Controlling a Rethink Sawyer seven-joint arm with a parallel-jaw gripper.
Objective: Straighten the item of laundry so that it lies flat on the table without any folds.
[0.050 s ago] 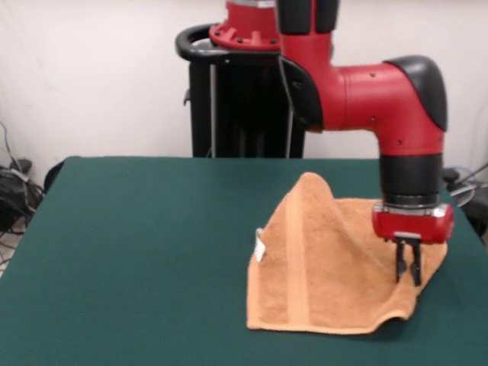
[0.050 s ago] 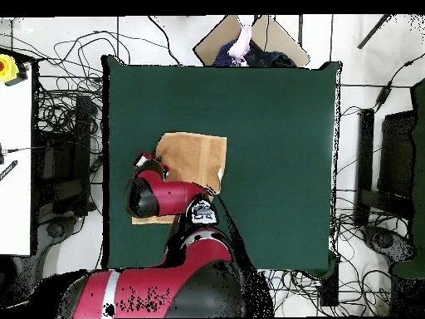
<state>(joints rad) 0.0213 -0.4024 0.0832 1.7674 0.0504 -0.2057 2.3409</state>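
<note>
The item of laundry point(image 1: 328, 267), a tan-orange towel with a woven band point(image 1: 296, 267) and a small white tag point(image 1: 260, 248), lies on the right part of the green table point(image 1: 137, 244). Its far side stands up in a peak point(image 1: 309, 181), and its near right edge curls off the table. My gripper point(image 1: 407, 282) points down over the towel's right side, fingers close together with the tips in the cloth, and creases run toward them. From overhead the towel point(image 2: 195, 158) shows left of centre, partly under my arm, with the gripper point(image 2: 146, 159) at its left edge.
The towel's right edge lies close to the table's right edge point(image 1: 465, 305). The black pedestal point(image 1: 244, 99) stands behind the table's far side. Cables point(image 2: 75, 125) and boxes point(image 2: 249, 41) lie on the floor around the table.
</note>
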